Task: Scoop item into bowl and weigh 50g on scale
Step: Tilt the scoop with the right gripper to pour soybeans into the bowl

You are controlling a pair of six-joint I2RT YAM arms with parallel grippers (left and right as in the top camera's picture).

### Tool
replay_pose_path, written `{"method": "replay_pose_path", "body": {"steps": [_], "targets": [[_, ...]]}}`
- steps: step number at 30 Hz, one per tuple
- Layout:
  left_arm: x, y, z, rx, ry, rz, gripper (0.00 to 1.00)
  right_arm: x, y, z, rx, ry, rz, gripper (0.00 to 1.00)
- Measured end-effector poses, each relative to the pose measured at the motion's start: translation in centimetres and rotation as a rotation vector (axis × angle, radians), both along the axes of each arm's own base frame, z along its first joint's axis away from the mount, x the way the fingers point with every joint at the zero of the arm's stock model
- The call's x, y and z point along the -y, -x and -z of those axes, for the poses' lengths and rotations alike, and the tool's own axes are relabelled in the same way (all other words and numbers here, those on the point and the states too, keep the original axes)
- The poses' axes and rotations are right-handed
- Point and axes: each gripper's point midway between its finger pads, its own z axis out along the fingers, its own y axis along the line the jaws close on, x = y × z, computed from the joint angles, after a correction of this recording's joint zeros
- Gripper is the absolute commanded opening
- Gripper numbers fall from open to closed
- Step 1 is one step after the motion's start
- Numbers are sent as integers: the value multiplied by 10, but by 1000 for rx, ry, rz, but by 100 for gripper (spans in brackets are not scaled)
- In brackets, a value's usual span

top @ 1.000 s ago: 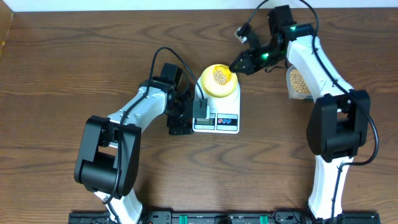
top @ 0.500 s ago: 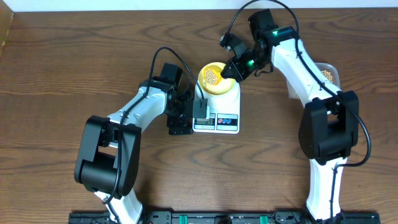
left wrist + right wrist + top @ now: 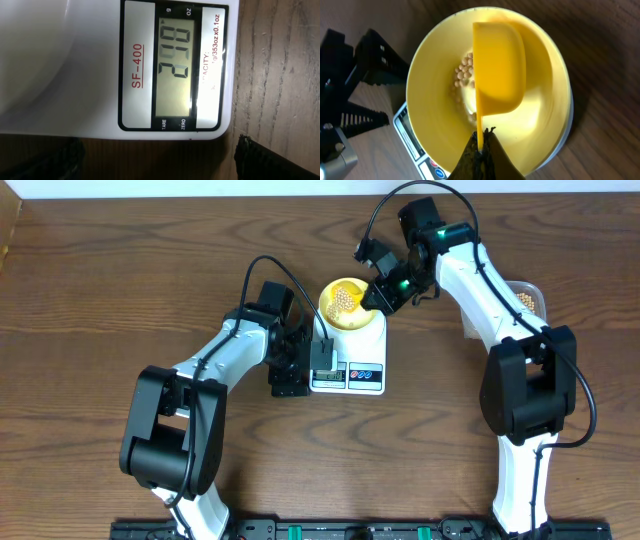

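Observation:
The pale yellow bowl (image 3: 347,304) sits on the white scale (image 3: 350,352) and holds some tan beans (image 3: 346,299). In the right wrist view the bowl (image 3: 540,110) has beans (image 3: 464,80) at its left side. My right gripper (image 3: 481,145) is shut on the thin handle of the yellow scoop (image 3: 497,65), which is tipped on its side over the bowl. In the overhead view that gripper (image 3: 378,292) is at the bowl's right rim. My left gripper (image 3: 292,365) hangs open at the scale's left front. Its wrist view shows the scale's display (image 3: 174,65), lit with digits.
A clear plastic tub (image 3: 525,298) with more beans stands at the right, partly hidden behind the right arm. Cables loop above both arms. The left arm's black fingers (image 3: 355,85) lie beside the scale.
My right gripper shifted a little at the bowl's rim with the scoop. In the last half second it barely moved. The left arm stayed still.

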Motion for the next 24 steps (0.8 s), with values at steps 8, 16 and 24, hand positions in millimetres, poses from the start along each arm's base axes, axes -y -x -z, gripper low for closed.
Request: {"method": "replay_pose_path", "body": {"steps": [8, 16, 24], "targets": [[0, 0, 0, 0, 0, 0, 98, 4, 2, -10, 35, 16, -21, 1], [0, 0, 0, 0, 0, 0, 97, 6, 8, -18, 73, 26, -86, 1], [0, 0, 0, 0, 0, 0, 98, 5, 10, -28, 136, 55, -141, 1]]}}
